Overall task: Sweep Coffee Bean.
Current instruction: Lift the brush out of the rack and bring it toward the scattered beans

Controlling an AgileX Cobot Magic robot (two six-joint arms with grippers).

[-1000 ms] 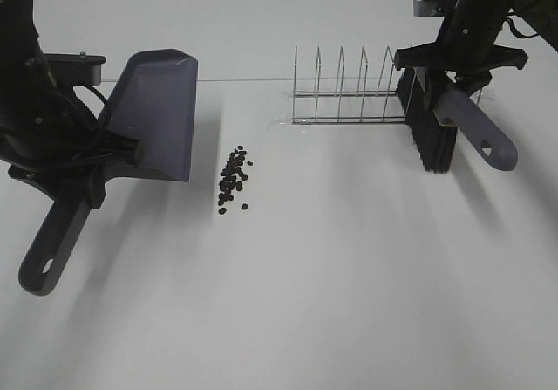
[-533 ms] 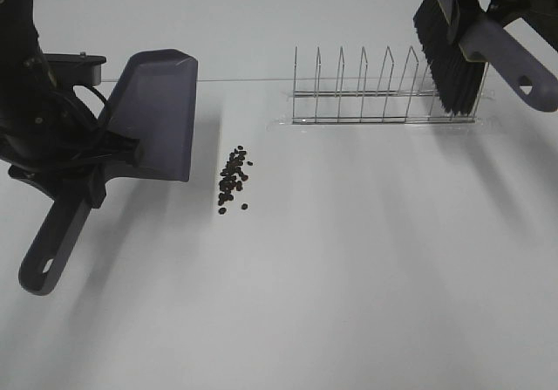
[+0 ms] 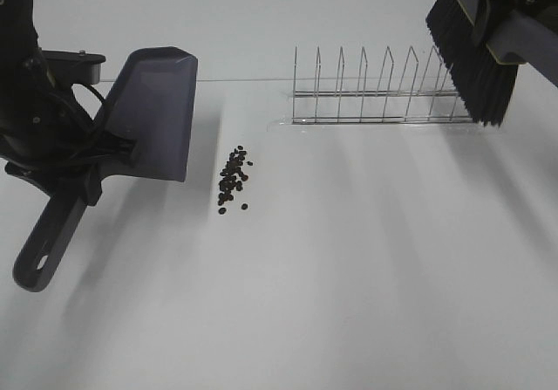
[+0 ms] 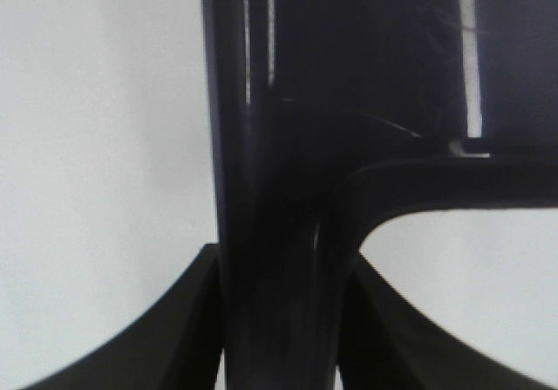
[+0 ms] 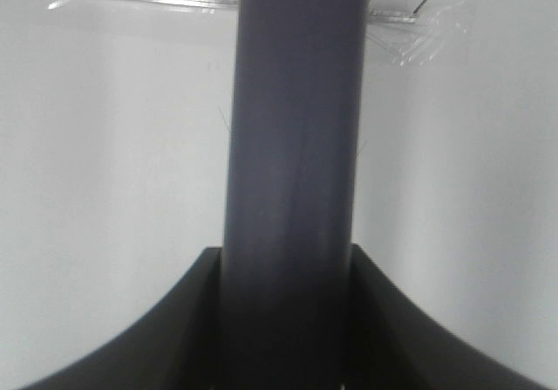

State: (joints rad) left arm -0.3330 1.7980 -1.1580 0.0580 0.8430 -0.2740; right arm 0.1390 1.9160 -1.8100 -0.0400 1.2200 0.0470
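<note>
We record: coffee bean (image 3: 232, 181), loose cluster left of centre, just beside dustpan (image 3: 157, 115). Left gripper (image 4: 279, 320) clamps the dustpan's handle. Right gripper (image 5: 288, 320), cut off upper right, clamps brush (image 3: 475, 58).

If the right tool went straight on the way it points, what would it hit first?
Likely the white table near the wire rack; the brush that the right tool grips would land first. Depth is unclear.
</note>
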